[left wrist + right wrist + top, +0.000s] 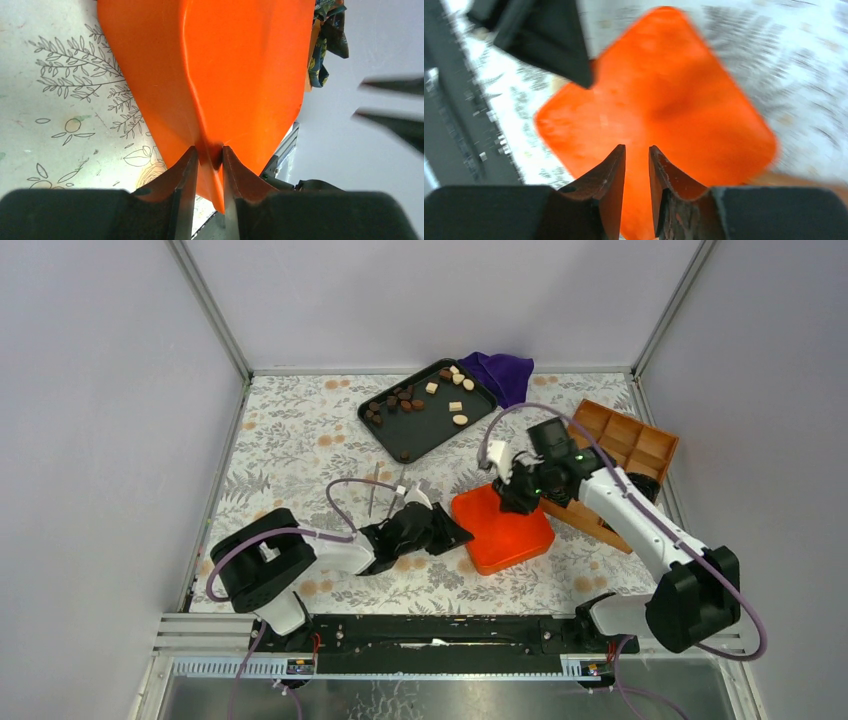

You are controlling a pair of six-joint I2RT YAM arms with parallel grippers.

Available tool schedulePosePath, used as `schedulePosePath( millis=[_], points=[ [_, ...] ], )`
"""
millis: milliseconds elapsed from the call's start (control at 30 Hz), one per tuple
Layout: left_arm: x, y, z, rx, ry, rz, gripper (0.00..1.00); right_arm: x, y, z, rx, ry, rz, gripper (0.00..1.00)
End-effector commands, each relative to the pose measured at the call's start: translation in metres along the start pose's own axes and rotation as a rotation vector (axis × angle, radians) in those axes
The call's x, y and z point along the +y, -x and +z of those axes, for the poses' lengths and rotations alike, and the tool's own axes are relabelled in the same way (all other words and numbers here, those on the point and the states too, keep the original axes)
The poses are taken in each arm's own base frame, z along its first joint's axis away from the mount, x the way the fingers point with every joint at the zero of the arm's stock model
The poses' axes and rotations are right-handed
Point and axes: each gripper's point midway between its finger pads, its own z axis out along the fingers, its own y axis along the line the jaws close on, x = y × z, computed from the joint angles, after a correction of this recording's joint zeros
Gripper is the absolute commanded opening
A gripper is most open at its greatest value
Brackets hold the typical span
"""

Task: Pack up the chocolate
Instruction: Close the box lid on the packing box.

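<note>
Purple cloth (500, 373) at back, orange lid (505, 532) ctr, wooden box (640, 445) rt

The chocolate (405, 400) lies loose on a black tray (430, 435) at the far side of the tabletop (300, 430). It's a scatter of small bite-sized pieces, all lying flat, none stacked as far as I can see. The dark and mid-brown ones bunch toward the tray's left end, several touching. The cream-white ones are spread toward its right end and far corner, mostly apart from each other. One dark piece sits alone by the tray's near corner, well apart from the others.
</note>
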Motion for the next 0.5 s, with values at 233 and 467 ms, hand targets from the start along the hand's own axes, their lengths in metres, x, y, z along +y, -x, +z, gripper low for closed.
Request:
schedulePosePath(
  millis=[233, 467],
  points=[
    [0.038, -0.011, 0.011, 0.098, 0.149, 0.096, 0.41, -0.090, -0.057, -0.021, 0.071, -0.264, 0.353, 0.68],
    [0.031, -0.006, 0.012, 0.092, 0.132, 0.120, 0.49, -0.099, -0.065, -0.012, 0.071, -0.199, 0.416, 0.74]
  ],
)
